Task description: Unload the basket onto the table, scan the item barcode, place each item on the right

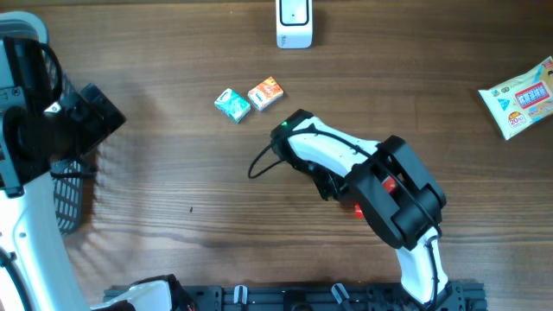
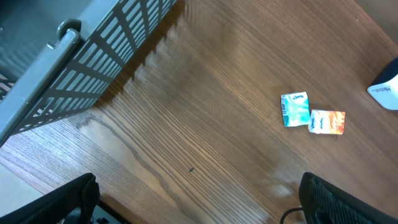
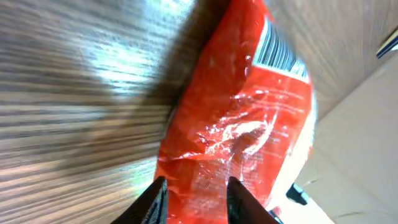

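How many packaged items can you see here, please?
4: teal packet beside orange packet, top centre; wipes pack at the right edge; red packet between the right fingers. The arm may hide others.

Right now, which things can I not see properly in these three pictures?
- Red packet: overhead, the right arm covers almost all of it; right wrist view is blurred, barcode bars unreadable.
- White device: cut off by the top edge overhead.
- Teal pack and orange pack: print too small to read.
- Basket: left arm hides part.
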